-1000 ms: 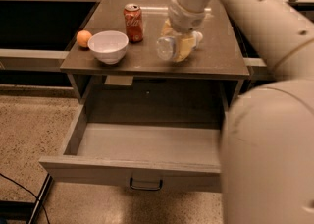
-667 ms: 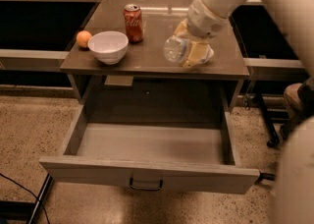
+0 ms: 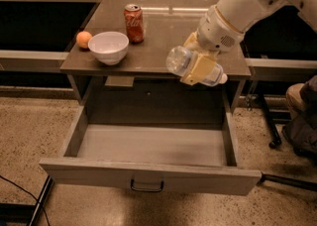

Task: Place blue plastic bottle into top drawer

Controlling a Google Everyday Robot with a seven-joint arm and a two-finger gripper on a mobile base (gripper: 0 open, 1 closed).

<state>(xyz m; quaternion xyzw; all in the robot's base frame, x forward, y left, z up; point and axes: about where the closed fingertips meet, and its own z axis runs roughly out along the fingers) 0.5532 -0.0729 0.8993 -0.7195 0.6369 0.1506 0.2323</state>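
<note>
My gripper (image 3: 198,66) is shut on the blue plastic bottle (image 3: 181,61), a small clear bottle held on its side with its base pointing left and its white cap at the right. It hangs in the air at the table's front edge, right of centre, above the back of the drawer. The top drawer (image 3: 148,176) is pulled wide open below the table; it is grey, shallow and empty inside, with a dark handle (image 3: 146,187) on its front panel.
On the table (image 3: 163,36) stand a red soda can (image 3: 133,23), a white bowl (image 3: 108,47) and an orange (image 3: 83,39) at the left. My arm (image 3: 242,7) reaches in from the upper right. A dark chair base (image 3: 277,136) stands on the floor at the right.
The gripper has carried the bottle forward to the table's front edge above the open drawer. The arm has swung aside to the right.
</note>
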